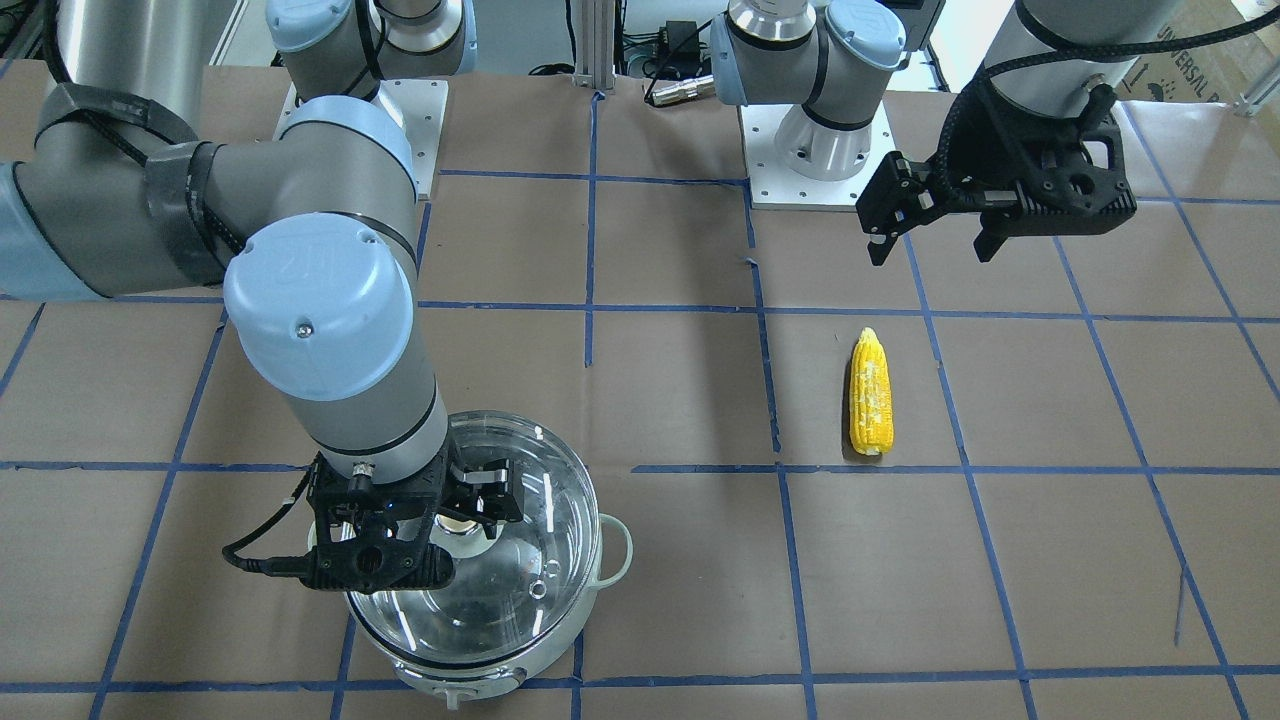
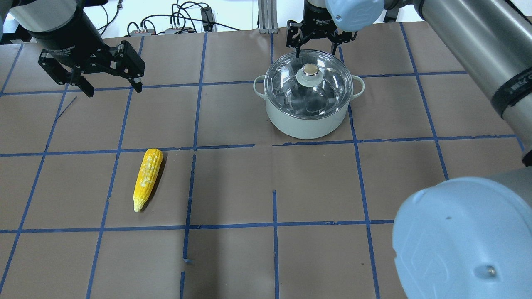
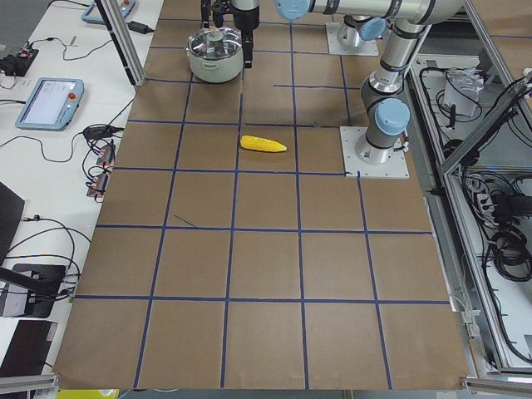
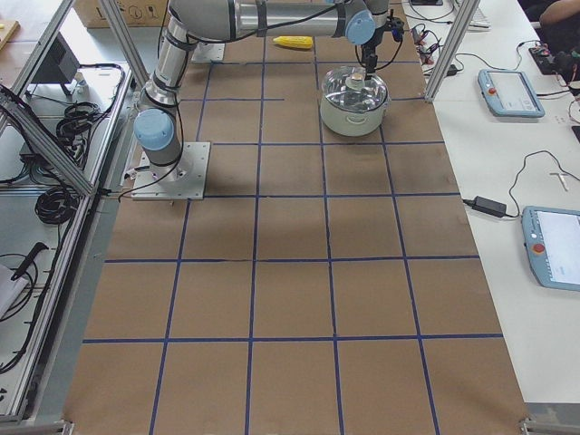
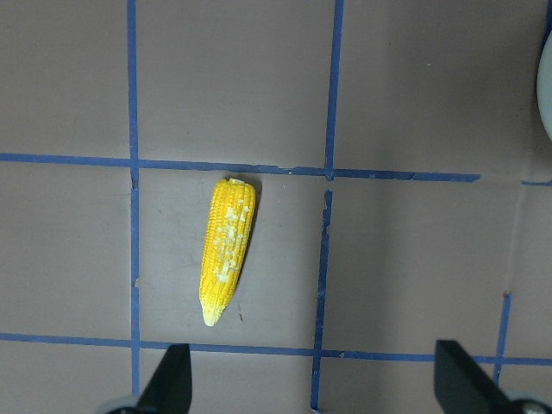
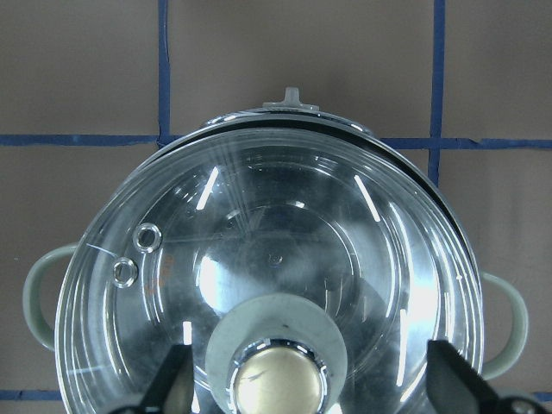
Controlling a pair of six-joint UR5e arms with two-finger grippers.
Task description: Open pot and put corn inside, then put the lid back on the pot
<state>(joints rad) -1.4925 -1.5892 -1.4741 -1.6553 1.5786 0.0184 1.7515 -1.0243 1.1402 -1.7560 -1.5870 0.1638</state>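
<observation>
1. We see the pot (image 2: 307,122) standing on the papered table (image 2: 232,257), on the robot's right and towards its far edge. The glass lid (image 2: 330,89) sits on the rim, so the pot is not yet opened.
2. The lid's knob (image 2: 309,69) is smooth and shiny. In our judgement it is the only place to grip, and a slippery one.
3. The right gripper (image 2: 316,47) hovers over the lid with its jaws spread and nothing in them. In the wrist view its fingers (image 6: 177,384) stand either side of the knob, clear of it.
4. We think the main risk lies here. If the jaws close off-centre or too high on the knob, it could slip and drop the glass lid. A tilted lift could also catch the rim and drag the pot.
5. The corn (image 2: 147,178) lies flat on the table on the robot's left, well apart from the pot.
6. The left gripper (image 2: 114,89) hangs above the table near the corn, jaws released and empty.
7. Later, the tapered cob may roll or squirt from a pinch. If laid across the pot it may bridge the rim and stop the lid from seating.
</observation>
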